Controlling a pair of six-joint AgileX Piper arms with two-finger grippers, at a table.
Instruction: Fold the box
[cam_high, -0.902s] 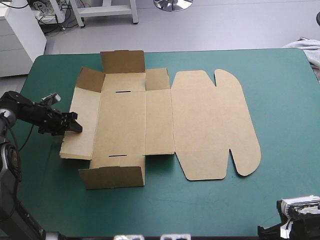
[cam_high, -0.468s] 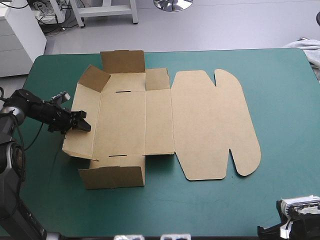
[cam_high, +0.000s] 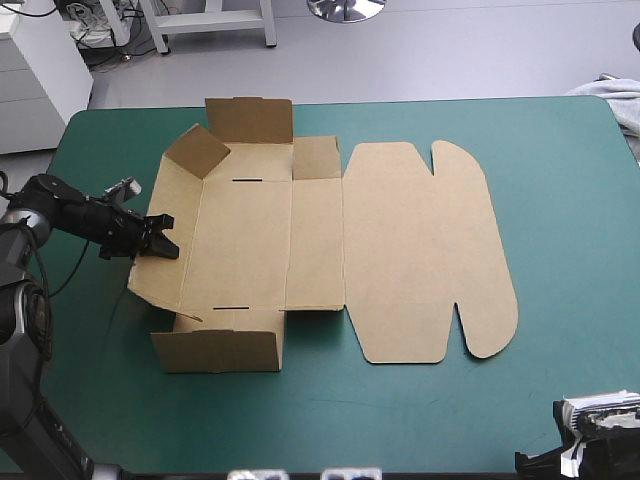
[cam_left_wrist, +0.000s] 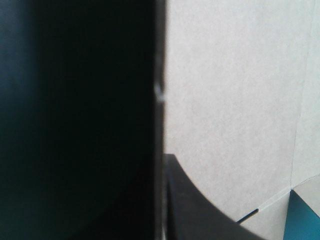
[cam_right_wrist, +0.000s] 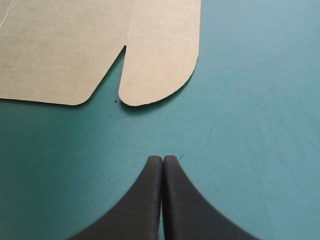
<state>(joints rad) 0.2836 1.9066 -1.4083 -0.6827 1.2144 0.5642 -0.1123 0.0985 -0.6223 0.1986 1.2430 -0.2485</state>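
On the table's left half: turning the flat-cut brown cardboard box (cam_high: 300, 240).
Your box reaches from near the left edge of the teal-green table (cam_high: 560, 200) past its middle, lid (cam_high: 430, 250) flat. The black-finned left gripper (cam_high: 160, 238) pinches the tilted left wall panel (cam_high: 160, 275); next, I judge, turn the whole box so its lid faces the front. The high view and the left wrist view show that pinch. The right wrist view shows you the right gripper (cam_right_wrist: 162, 159) closed on nothing, the lid's rounded tab (cam_right_wrist: 160, 75) ahead.
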